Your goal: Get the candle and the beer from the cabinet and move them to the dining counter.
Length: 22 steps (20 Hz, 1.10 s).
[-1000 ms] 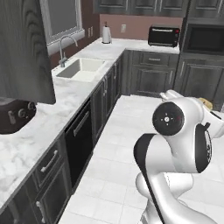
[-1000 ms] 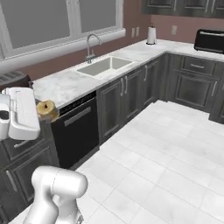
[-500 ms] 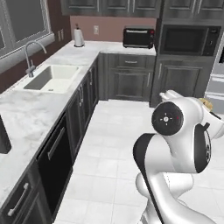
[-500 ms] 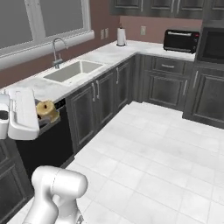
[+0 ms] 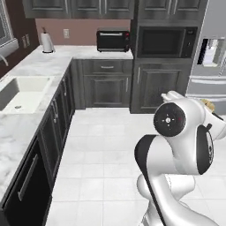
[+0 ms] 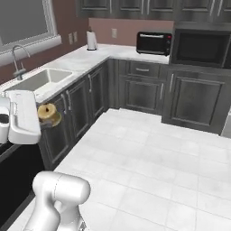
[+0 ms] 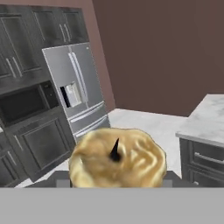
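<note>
The gripper [image 6: 45,118], at the left edge of the right base view, is partly closed on the candle [image 6: 48,115]. The small pale-yellow candle sits between the two fingers, and the jaws are only as wide as the candle needs. In the hand view the candle [image 7: 118,159] lies at the bottom center, very close to the camera, with its dark wick pointing up. So it is held upright, which I judge is sensible for carrying it and then setting it down on its base.

The arm is folded close to the robot body, with the hand kept high. This looks like a travel pose, good for driving across the white tiled floor [image 5: 106,150] without hitting the cabinets.

In the hand view, at the right edge, a marble top over a dark base [image 7: 205,120] is visible. It could be the dining counter, but I cannot tell for sure. If it is, the candle is near it and not yet placed.

About containers: the sink [image 5: 20,92] at the left of the left base view looks empty. The upper cabinets [image 5: 79,8] at the top of that view have closed doors, so their content is hidden. The beer must be fetched afterwards, I judge.
</note>
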{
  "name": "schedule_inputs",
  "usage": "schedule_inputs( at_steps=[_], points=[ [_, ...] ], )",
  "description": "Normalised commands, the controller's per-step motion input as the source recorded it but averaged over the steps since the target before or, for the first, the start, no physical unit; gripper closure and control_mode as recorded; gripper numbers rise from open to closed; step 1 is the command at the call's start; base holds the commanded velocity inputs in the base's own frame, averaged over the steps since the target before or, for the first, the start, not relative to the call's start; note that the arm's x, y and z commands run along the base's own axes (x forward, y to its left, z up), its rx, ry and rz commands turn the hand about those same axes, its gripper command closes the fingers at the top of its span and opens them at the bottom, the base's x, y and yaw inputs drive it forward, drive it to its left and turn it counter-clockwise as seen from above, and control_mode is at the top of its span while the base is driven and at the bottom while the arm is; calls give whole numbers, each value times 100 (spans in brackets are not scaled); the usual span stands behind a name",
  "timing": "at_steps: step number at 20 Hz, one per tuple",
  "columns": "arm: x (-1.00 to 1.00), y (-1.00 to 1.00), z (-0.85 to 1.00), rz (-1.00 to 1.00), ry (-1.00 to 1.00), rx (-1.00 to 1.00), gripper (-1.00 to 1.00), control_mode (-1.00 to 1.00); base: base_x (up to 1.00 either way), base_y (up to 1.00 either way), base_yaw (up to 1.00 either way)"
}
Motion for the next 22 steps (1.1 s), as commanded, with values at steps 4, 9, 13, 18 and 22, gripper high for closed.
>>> schedule_inputs(
  at_steps=[4, 9, 13, 18, 22],
  points=[
    [0, 0, 0, 0, 0, 0, 100, 100, 58, -5, -42],
    [0, 0, 0, 0, 0, 0, 100, 100, 58, 0, -48],
    [0, 0, 0, 0, 0, 0, 100, 100, 59, 22, -56],
    [0, 0, 0, 0, 0, 0, 100, 100, 53, 41, -60],
    [0, 0, 0, 0, 0, 0, 100, 100, 49, 43, -58]
  ],
)
